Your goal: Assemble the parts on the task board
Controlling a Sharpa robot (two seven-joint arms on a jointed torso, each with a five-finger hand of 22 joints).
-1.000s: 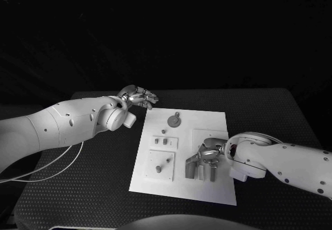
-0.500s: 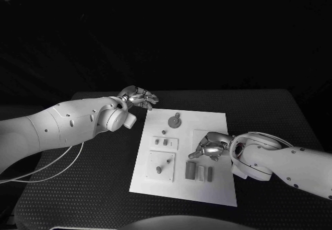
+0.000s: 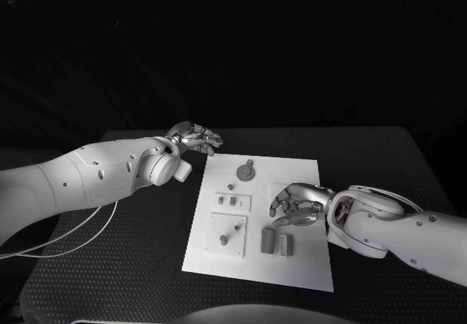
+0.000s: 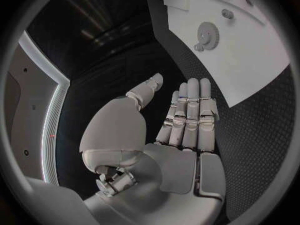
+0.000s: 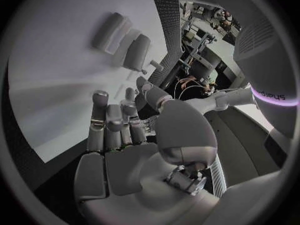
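Black, textured table [image 3: 127, 263] fills the lower half of the head view, dark room behind it, and the white task board [image 3: 301, 270] lies at its middle.

Over the board's 3 o'clock edge, the right hand [image 3: 297, 204] hangs with its fingers loosely curled and apart. From the head camera I cannot tell whether anything is pinched in it; the right wrist view shows the palm [image 5: 125, 160] bare and the fingers bent unevenly, with nothing between them. Just toward 7 o'clock from that hand lie two upright grey bars [image 3: 275, 241], side by side and nearly touching, free of the fingers. The same bars [image 5: 125, 42] appear beyond the fingertips in the right wrist view. The white right forearm [image 3: 409, 233] covers the board's edge at 3 to 4 o'clock.

Off the board's 11 o'clock corner, the left hand [image 3: 198, 138] is raised above the bare table, fingers bent but parted, holding nothing. Its wrist view shows the left palm [image 4: 181, 150] flat with fingers pressed side by side.

Outward across the board: a round gear with a small knob [image 3: 247, 170] at 12 o'clock, also seen as a gear [image 4: 205, 34] in the left wrist view; a small peg [image 3: 231, 186] below it; a raised plate with two short pins [image 3: 231, 200] at 9 o'clock; a larger plate holding a tilted piece [image 3: 225, 237] at 7 o'clock. A thin white cable [image 3: 68, 236] loops over the table at 8 o'clock, clear of the board.
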